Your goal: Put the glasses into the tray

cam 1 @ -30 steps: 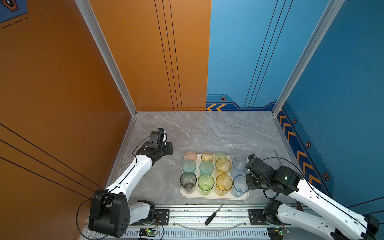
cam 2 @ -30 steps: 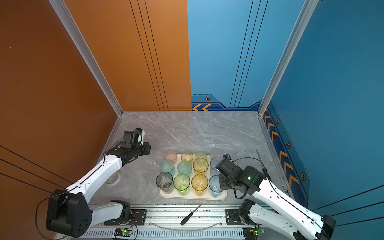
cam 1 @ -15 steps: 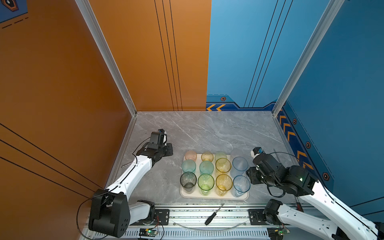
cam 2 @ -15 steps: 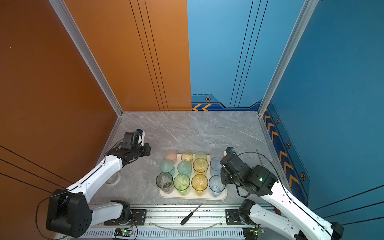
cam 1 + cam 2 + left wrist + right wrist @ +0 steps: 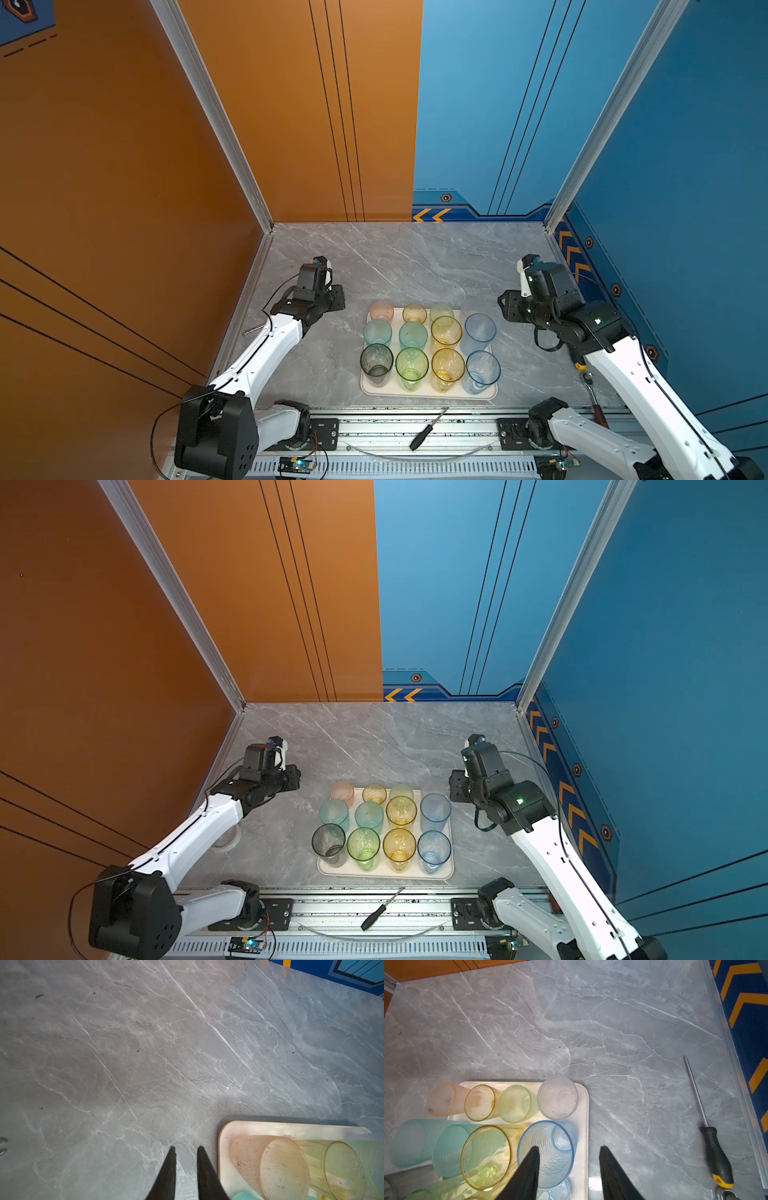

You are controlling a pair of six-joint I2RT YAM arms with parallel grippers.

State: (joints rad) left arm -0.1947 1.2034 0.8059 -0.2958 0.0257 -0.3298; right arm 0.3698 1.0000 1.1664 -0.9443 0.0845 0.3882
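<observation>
Cream-white and low-rimmed, the flat rectangular tray (image 5: 428, 394) now carries every one of the translucent tinted tumblers (image 5: 411, 363) I can find, twelve by my count, upright in three rows of four.

What changed in the last second is on my right side. The right gripper (image 5: 569, 1148) was down at the tray's right edge by the tall feather-patterned blue tumbler (image 5: 480, 328); it has since lifted clear to the right of the tray. Its jaws have spread wide and have nothing between them. I take that as a release just finished, and since I see no glass standing off the tray, the job looks done or nearly so.

The left gripper (image 5: 184, 1148) hangs off the tray's far left corner with its black fingers only a slit apart, empty, over the grey veined marble-look tabletop (image 5: 395, 266).

The tumblers are tapered and thin-walled. The short clear tumbler (image 5: 557, 1097) in the far right corner is pebbled all over, and the pale pink tumbler (image 5: 268, 1165) in the far left corner is stippled and speckled with dirt. A long-shafted screwdriver (image 5: 716, 1157) with a black and yellow handle lies well to the right of the tray.
</observation>
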